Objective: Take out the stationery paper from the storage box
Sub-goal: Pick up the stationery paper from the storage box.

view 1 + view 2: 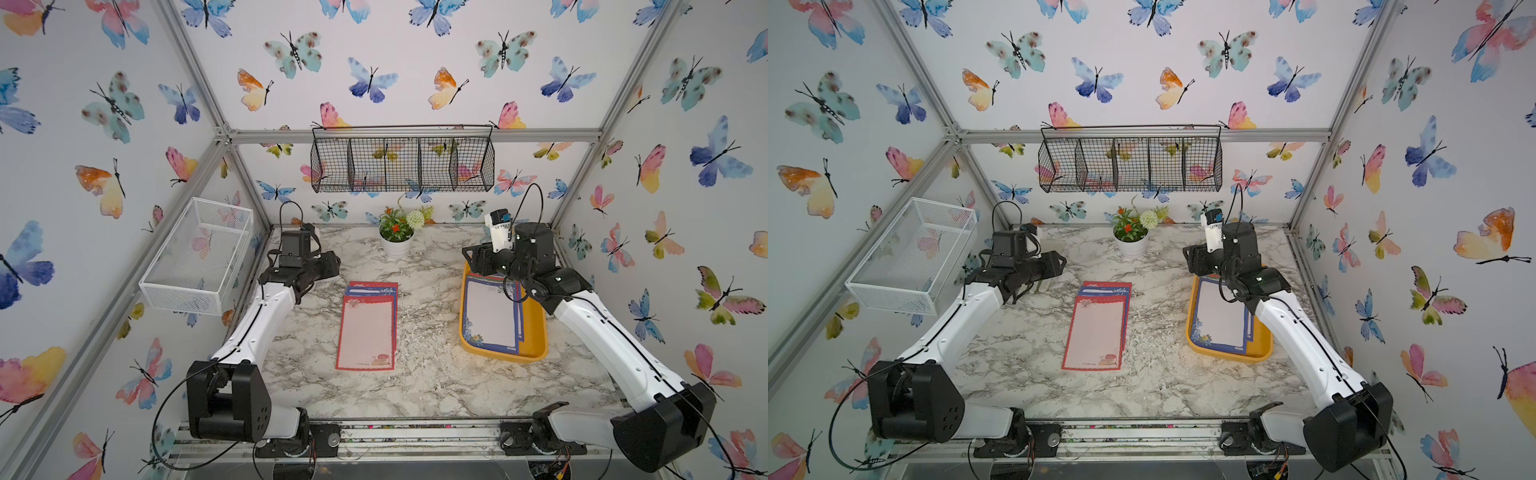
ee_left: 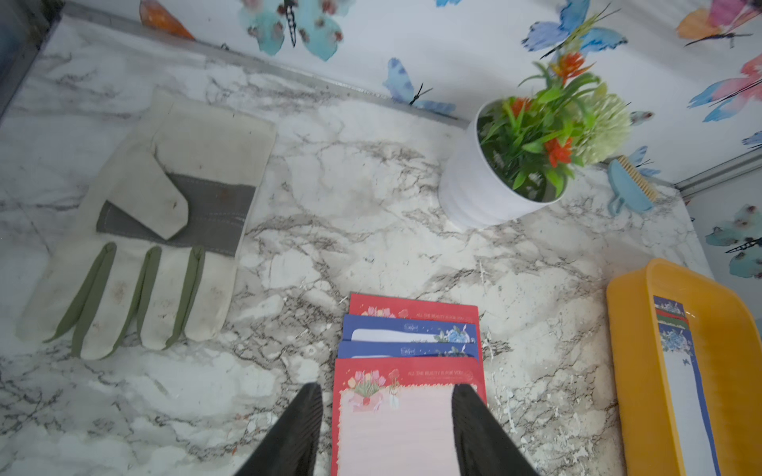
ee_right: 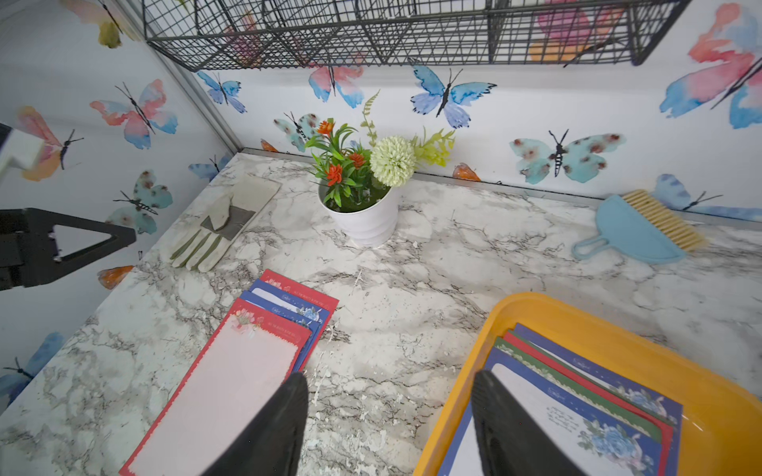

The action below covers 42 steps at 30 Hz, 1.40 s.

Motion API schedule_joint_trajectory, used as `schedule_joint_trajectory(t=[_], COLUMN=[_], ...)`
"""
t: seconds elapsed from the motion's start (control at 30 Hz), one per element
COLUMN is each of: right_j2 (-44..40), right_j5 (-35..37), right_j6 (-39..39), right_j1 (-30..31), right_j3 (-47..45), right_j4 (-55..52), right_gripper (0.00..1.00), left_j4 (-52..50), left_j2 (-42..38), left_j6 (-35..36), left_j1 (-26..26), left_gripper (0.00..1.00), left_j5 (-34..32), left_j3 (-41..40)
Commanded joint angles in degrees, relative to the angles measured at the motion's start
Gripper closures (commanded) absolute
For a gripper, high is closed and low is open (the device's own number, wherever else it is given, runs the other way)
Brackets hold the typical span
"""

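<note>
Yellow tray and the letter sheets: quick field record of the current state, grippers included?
storage box: shallow yellow-orange plastic tray, on the marble-pattern table, robot's right side
sheets in tray: fanned stack, blue-bordered sheet on top; green, red, blue edges beneath
sheets taken out: fanned stack at table centre, red-bordered pink sheet on top
left gripper: open, empty, pointed at the centre stack
right gripper: open, empty, above the tray's far end
task: unfinished, sheets left in tray

I see bright, even light with only soft shadows on the counter (image 1: pixel 436 374). Both top views bend at the edges, and the left wrist view blurs the potted plant (image 2: pixel 536 136).
</note>
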Motion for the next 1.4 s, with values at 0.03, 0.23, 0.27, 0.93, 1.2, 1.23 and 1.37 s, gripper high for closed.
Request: schedule_joint_trajectory(t=[0.03,0.23,0.27,0.93,1.2,1.23,1.37], right_j2=[1.46,1.52,1.52,0.87,0.77,0.85,0.82], right_j5=[8.21,12.69,12.72,6.62,3.06,2.10,0.81], right_j6=[-2.15,-2.88,-2.70,3.65,6.34,6.55,6.63], right_j1=[0.04,-1.82,-2.50,-19.79,-22.30,-22.30,-22.26], right_j3=[2.06,1.37,0.85,-15.25,-21.30,-21.84,-23.04], right_j4=[-5.50,-7.01,-7.01,2.21,6.17,6.49,5.84], right_gripper=[0.33,0.33,0.33,0.35,0.35,0.35,0.39], left_j4=[4.89,8.26,9.01,15.27,16.82,16.82,17.96], left_j2=[0.67,5.95,7.10,28.63,29.28,28.77,26.99], left_j6=[1.58,4.19,4.30,-2.16,-3.06,-2.78,-2.11], left_j1=[-6.82,-16.71,-18.24,-33.49,-35.96,-36.45,-36.93], left_gripper=[0.45,0.44,0.42,0.41,0.41,0.41,0.41], left_j5=[-6.35,-10.13,-10.32,3.44,9.35,9.36,11.14], left_j3=[4.85,11.21,12.15,19.67,15.21,14.38,10.93])
